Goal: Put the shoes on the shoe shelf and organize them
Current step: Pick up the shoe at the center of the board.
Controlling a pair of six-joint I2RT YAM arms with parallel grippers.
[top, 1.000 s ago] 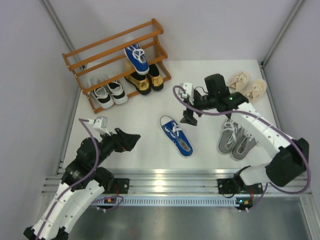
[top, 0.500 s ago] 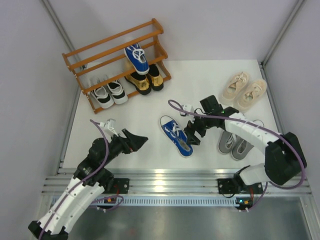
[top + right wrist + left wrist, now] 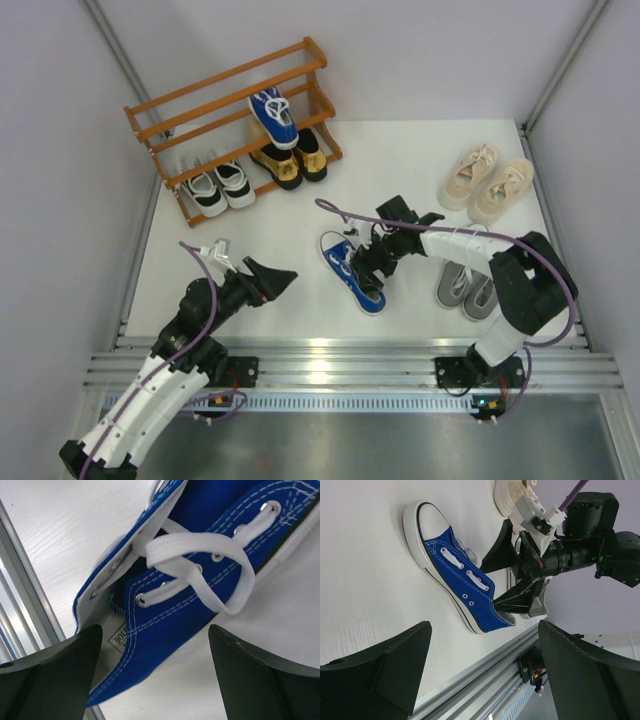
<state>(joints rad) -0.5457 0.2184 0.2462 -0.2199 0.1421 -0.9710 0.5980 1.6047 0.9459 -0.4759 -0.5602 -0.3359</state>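
Note:
One blue canvas sneaker (image 3: 352, 274) lies on the table, toe towards the shelf. My right gripper (image 3: 373, 262) is low over its heel end, open. In the right wrist view one finger is over the insole and the other over the table, either side of the sneaker's (image 3: 200, 580) side wall. The second blue sneaker (image 3: 272, 115) rests on the shoe shelf (image 3: 190, 105), with gold loafers (image 3: 290, 160) and black-and-white sneakers (image 3: 218, 185) on the bottom tier. My left gripper (image 3: 278, 281) hovers open and empty left of the sneaker (image 3: 455, 580), looking at the right gripper (image 3: 512, 575).
Grey sneakers (image 3: 470, 285) sit under my right forearm. Beige lace-ups (image 3: 490, 180) stand at the back right. A metal rail (image 3: 330, 360) runs along the table's near edge. White walls close in both sides.
My right gripper came down and left from mid-table to the blue sneaker's heel, its jaws narrowing slightly. The left gripper shifted a little right, then held still.

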